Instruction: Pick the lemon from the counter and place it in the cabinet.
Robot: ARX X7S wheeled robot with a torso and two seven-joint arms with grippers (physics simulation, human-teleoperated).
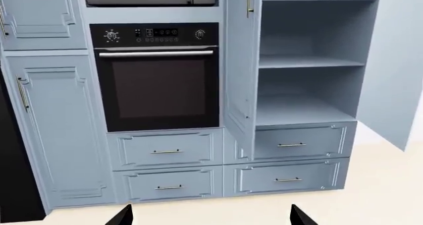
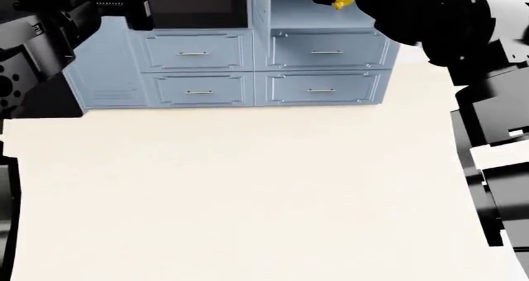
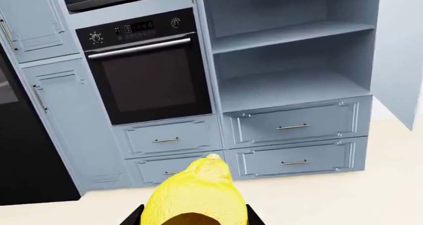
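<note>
The yellow lemon (image 3: 195,195) sits between the black fingers of my right gripper (image 3: 193,216), which is shut on it. In the head view the lemon (image 2: 343,3) shows as a small yellow spot at the top, under the black right arm, in front of the open cabinet (image 2: 326,12). The cabinet (image 3: 290,86) is pale blue-grey, its door swung open, with bare flat shelves. My left gripper (image 1: 210,216) is open and holds nothing; only its two dark fingertips (image 1: 121,217) show. The cream-white floor (image 2: 248,188) spreads below both arms.
A black built-in oven (image 1: 157,76) stands left of the open cabinet (image 1: 307,66). Drawers with brass bar handles (image 2: 326,52) sit below the shelves. The open cabinet door (image 3: 396,56) hangs at the right. A tall panelled door (image 1: 56,131) stands left of the oven.
</note>
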